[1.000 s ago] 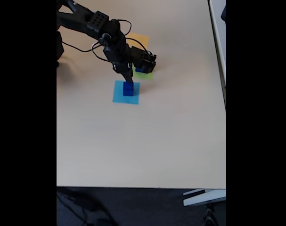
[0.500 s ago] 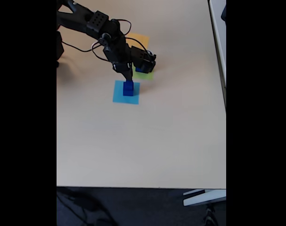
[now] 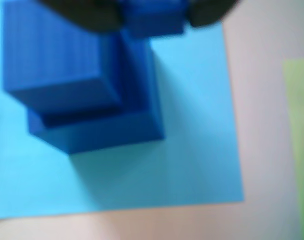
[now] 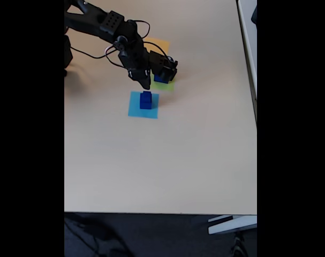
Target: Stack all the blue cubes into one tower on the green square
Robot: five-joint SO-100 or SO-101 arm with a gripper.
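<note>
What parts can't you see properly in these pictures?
- In the wrist view the gripper is cut off by the top edge and blurred, so open or shut cannot be told.
- In the wrist view the small blue cube between the fingertips is partly cut off by the top edge.
- In the fixed view the green square and the cube on it are partly hidden by the arm.
- In the fixed view the stack on the light-blue square is too small to count cubes.

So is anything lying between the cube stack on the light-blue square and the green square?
Nothing visible does. Bare table separates the light-blue square, holding the blue cubes, from the green square, where another blue cube sits.
</note>
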